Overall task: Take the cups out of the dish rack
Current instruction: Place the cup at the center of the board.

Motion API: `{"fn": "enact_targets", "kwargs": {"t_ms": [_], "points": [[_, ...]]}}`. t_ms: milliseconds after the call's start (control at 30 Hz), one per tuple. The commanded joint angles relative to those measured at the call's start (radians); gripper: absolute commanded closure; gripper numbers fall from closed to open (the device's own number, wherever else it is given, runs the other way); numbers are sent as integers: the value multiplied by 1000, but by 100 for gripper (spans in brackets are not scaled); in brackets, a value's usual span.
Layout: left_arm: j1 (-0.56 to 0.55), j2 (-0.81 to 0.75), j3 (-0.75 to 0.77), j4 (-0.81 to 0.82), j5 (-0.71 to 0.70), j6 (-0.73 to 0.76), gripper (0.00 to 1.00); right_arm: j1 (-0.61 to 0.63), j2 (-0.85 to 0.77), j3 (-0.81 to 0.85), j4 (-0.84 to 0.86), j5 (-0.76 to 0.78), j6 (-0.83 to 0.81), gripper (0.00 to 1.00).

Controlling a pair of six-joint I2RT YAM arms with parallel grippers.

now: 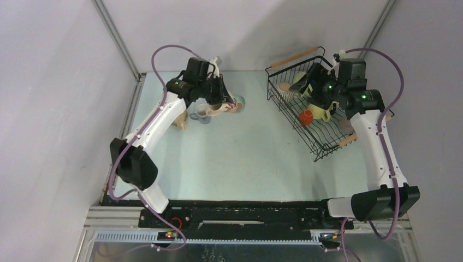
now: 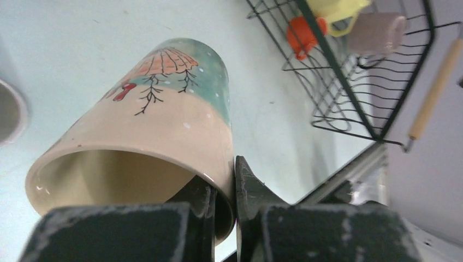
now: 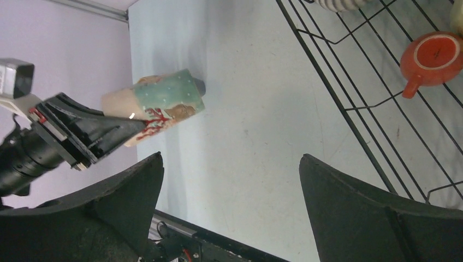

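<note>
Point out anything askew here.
The dish rack sits rotated at the far right, out of square with the table edges. The left gripper pinches the printed cup by its rim, tipped nearly sideways rather than upright.

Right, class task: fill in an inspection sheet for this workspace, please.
Surface: pale green table, lightly marked.
Job's things: dish rack holds orange cup, yellow cup, mauve cup; blue-grey cup and tan cup sit on the table.
Clutter: nothing seen.
Pincers: left pincer shut on the printed cup's rim, cup tilted; right pincer open by the rack.
Cables: purple cables loop along both arms.
Surroundings: plain walls, metal frame posts.
</note>
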State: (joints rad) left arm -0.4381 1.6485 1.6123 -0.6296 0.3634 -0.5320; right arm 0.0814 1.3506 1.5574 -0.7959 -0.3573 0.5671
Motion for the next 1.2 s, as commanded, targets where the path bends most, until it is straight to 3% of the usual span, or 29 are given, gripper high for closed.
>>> {"fn": "enact_targets", "kwargs": {"t_ms": [0, 433, 767, 1167], "points": [[1, 75, 241, -175, -132, 231, 100, 18, -50, 25, -34, 37, -51, 0], [-93, 389, 638, -445, -359, 353, 100, 43, -100, 1, -60, 53, -61, 0], [-146, 532, 743, -508, -486, 299, 100, 53, -122, -11, -73, 60, -65, 0], [-151, 619, 764, -525, -498, 252, 100, 78, -117, -24, -71, 58, -63, 0]]}}
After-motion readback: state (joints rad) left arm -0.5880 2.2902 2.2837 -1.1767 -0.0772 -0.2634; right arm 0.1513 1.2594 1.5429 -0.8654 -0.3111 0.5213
